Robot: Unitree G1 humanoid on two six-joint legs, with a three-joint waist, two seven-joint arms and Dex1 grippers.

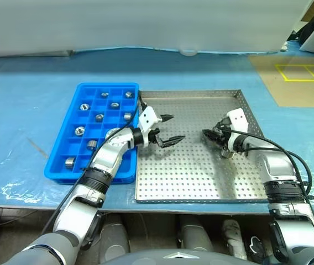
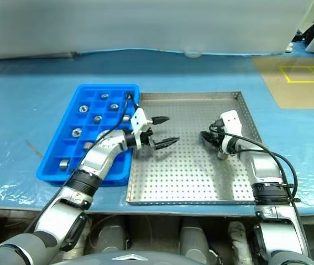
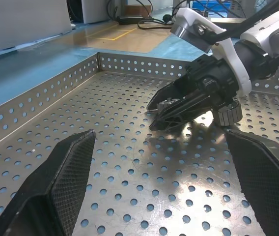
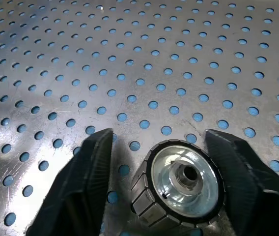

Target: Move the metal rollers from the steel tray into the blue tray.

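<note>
The right gripper [image 4: 154, 187] straddles one roller [image 4: 178, 191], fingers not yet pinching it — set for a pickup, at 3 o'clock in the steel tray [image 1: 201, 176]. The left gripper [image 1: 171, 130] waits wide; the blue tray [image 1: 63, 152] lies at 9 o'clock.

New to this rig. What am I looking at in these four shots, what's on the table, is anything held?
It is a two-armed humanoid robot at a table. The two wide shots come from its head, looking down. The two close-ups come from a camera on each wrist. On the table sit a perforated steel tray and a blue tray holding several metal rollers. The left gripper hovers over the steel tray, jaws wide, empty. The right gripper has its jaws either side of one roller on the steel tray, not clamped.
</note>
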